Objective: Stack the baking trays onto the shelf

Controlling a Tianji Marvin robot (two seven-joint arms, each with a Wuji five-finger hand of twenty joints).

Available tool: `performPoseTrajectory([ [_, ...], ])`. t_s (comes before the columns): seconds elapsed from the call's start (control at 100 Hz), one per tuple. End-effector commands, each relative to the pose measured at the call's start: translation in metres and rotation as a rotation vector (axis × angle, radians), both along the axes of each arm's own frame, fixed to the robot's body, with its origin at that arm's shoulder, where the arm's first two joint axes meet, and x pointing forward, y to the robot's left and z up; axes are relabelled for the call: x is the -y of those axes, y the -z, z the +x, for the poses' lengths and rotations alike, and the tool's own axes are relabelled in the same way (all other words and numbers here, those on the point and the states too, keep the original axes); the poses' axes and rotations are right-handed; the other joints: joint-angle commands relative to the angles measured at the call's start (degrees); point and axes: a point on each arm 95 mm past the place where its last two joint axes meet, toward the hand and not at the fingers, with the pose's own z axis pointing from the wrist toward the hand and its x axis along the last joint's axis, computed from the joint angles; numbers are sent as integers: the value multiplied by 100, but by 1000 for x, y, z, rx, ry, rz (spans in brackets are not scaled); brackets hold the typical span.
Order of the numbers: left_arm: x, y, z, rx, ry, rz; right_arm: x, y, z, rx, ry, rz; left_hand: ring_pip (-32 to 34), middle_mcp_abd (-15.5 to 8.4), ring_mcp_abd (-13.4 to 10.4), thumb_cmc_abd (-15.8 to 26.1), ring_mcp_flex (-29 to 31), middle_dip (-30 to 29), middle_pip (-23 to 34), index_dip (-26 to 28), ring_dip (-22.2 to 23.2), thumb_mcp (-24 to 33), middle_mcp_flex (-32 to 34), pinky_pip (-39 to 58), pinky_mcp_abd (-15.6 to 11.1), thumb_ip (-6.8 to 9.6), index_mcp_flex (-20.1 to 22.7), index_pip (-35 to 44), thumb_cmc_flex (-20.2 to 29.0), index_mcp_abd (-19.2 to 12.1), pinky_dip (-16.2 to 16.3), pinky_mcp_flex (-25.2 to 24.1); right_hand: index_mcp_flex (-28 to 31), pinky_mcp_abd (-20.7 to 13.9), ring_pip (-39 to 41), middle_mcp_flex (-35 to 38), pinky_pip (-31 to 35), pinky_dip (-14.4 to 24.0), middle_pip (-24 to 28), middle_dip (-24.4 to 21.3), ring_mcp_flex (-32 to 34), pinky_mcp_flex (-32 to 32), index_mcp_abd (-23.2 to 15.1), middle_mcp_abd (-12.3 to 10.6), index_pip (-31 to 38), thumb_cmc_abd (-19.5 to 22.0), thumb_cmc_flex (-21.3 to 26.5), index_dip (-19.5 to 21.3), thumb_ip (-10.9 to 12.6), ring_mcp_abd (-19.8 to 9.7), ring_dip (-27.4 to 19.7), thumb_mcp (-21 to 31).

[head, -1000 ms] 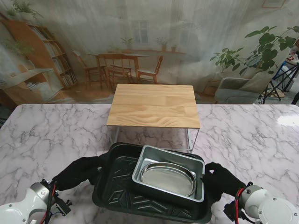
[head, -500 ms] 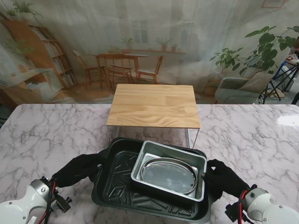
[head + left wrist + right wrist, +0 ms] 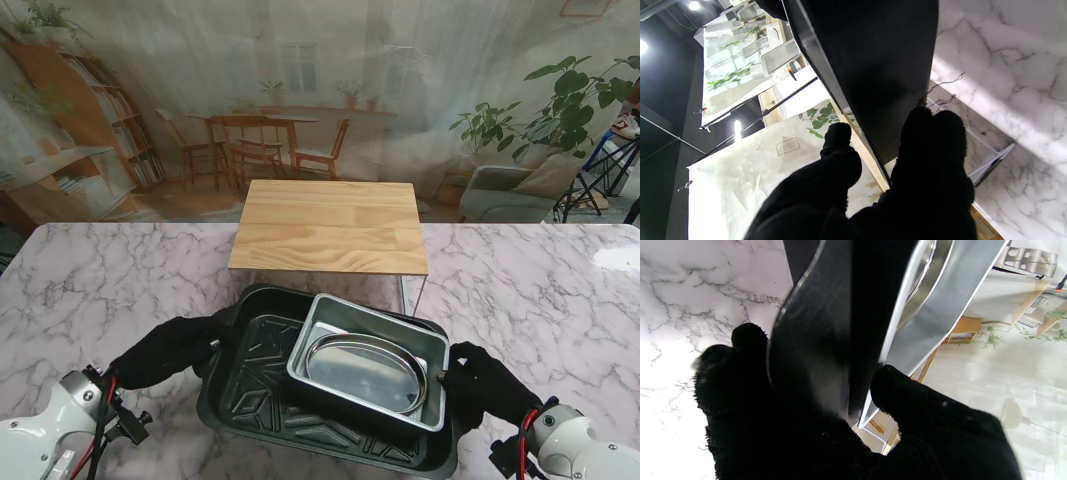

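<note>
Both-handed carry: your left hand [image 3: 170, 350] and right hand [image 3: 485, 385] clench opposite rims of the large dark rectangular baking tray [image 3: 260, 385]. That balances the nested silver rectangular pan [image 3: 425, 345] and oval steel dish [image 3: 362, 372], short of the wooden-topped wire shelf [image 3: 330, 225].

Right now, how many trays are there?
3, nested: a big black tray held by both hands, a silver rectangular tray inside it toward the right, and an oval silver tray inside that. More underneath could be hidden.

White marble table [image 3: 90, 290]; printed room backdrop [image 3: 330, 80] behind.
</note>
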Motion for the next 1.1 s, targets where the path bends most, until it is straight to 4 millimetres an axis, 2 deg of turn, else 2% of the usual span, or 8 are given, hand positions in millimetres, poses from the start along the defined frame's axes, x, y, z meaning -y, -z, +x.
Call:
performPoseTrajectory([
  [0.0,68,-29,-29,55,261,-90,-81,-86,-12,215,-270,183,135,-3721,-317,-212,200,-98,1092,12,38,250,1880,190,-884,-53,165,65,206,-212,-115,249,1781,-1435,198,845,-87,-85,690,31,383,24,-3129,-2639,2435,-353,501,73,101,-1508,75,568],
  [0.41,72,-33,-21,91,257,-99,-84,-110,2,304,-292,199,131,-3763,-335,-214,214,-108,1095,22,36,268,1888,201,-894,-48,180,92,194,-258,-140,280,1825,-1421,194,879,-85,-100,683,32,401,37,-3166,-2685,2440,-412,523,101,74,-1523,85,654],
  [0.84,74,-41,-17,129,268,-103,-84,-127,8,375,-323,202,135,-3764,-351,-219,248,-122,1091,24,38,280,1900,214,-915,-42,184,100,181,-262,-161,310,1850,-1426,208,901,-67,-100,670,42,430,66,-3142,-2671,2422,-434,533,104,55,-1531,100,704],
  [1.09,79,-47,-19,146,300,-109,-82,-133,2,437,-352,199,142,-3762,-356,-225,273,-141,1081,24,40,297,1921,228,-905,-37,200,100,170,-270,-169,336,1865,-1434,206,911,-60,-101,660,43,442,81,-3140,-2669,2399,-434,540,103,47,-1537,105,724],
])
